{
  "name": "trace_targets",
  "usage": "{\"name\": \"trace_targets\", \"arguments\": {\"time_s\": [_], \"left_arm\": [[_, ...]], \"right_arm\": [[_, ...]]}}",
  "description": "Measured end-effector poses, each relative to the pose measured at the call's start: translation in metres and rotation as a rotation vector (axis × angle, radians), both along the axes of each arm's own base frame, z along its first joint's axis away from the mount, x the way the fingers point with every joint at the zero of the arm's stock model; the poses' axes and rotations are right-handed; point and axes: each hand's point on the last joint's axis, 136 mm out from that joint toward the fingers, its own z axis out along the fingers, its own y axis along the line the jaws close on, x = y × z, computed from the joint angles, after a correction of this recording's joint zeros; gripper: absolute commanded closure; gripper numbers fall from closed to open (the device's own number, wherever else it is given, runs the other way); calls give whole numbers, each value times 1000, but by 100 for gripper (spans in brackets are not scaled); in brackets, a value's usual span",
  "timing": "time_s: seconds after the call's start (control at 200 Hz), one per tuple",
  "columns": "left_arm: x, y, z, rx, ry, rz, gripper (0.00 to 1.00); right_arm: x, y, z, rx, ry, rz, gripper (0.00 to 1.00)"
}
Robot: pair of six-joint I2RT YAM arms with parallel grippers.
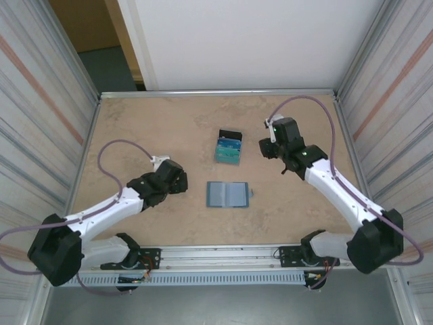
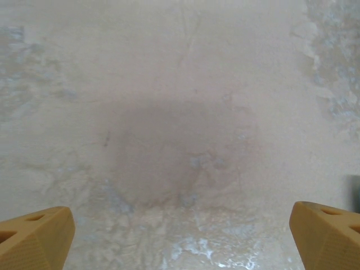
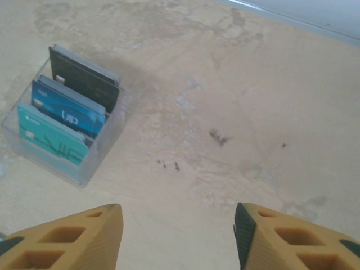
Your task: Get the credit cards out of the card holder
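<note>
Right gripper [image 3: 179, 233], spread and empty, hangs near credit cards [image 3: 67, 115] in clear tray [image 3: 98, 160].

Open card holder [image 1: 228, 194]; credit cards [image 3: 67, 115] upright in tray [image 3: 81, 171]

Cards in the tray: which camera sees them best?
The right wrist view: the cards stand close up in the tray, one teal, one blue, one dark, with print visible. The top view shows them small, as coloured strips.

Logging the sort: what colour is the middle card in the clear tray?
The middle card is blue; clearest in the right wrist view.
</note>
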Motion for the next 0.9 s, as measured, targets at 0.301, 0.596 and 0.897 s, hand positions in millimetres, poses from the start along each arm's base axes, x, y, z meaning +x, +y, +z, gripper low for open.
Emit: {"name": "trace_targets", "arguments": {"time_s": [0.301, 0.596, 0.897], "left_arm": [[3, 31, 21, 37, -95, 58, 1], [14, 55, 45, 93, -192, 108, 1], [19, 84, 46, 132, -223, 171, 1]], "right_arm": [[-34, -41, -10, 36, -28, -153, 1], [-60, -74, -4, 76, -118, -269, 1], [-79, -107, 6, 152, -215, -397, 1]]}}
